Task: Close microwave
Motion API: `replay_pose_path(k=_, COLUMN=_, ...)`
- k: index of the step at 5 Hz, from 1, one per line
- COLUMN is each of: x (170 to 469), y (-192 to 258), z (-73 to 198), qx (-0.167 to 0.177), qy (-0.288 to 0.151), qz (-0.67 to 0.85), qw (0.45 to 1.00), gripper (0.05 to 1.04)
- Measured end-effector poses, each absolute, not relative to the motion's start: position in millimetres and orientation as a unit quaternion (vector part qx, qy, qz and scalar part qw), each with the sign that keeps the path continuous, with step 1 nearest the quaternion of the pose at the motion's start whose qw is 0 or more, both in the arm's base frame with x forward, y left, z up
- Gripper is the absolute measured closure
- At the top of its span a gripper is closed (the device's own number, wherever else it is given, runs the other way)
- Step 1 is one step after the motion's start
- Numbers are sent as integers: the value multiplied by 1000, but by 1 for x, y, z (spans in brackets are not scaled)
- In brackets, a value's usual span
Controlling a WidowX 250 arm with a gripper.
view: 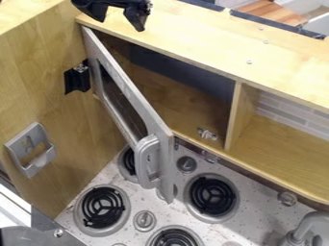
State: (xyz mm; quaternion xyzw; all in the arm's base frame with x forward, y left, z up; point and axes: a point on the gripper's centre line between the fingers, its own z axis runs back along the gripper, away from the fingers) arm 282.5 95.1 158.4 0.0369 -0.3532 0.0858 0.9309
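Your gripper [120, 25] is at the upper left of the frame, by the cabinet top [193, 30], fingers spread well apart and nothing between them. Leave it like that or shut it, imo, since this looks like a push job, not a grab.

The microwave door [139, 103] is wide open, below the gripper in the left half of the frame. Its long axis slants from the hinge end, just under the gripper, down and right to the free edge near the center. The door handle [143, 168] is out at that far end, on the face turned toward the wooden side panel [38, 77]. You've only got the one arm, and it's nearest the hinge end, which is the bad end for leverage.

So I'd come down on the side panel side of the door, get near the handle, then sweep right and up the frame toward the upright divider [239, 115]. The gap is tight by the hinge and opens out toward the handle, so I'd drop in lower down. Watch the black bracket [77, 78] on the panel, the lip of the cabinet top, and the stove burner [101, 206] at lower left if you dip too far.
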Motion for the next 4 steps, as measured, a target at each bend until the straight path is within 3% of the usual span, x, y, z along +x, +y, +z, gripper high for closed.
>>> replay_pose_path(k=2, x=279, y=90, z=145, qx=17, qy=-334, qz=75, qw=939, gripper=85)
replay_pose_path(k=4, x=256, y=92, z=126, qx=45, qy=-324, qz=4, qw=945, gripper=85)
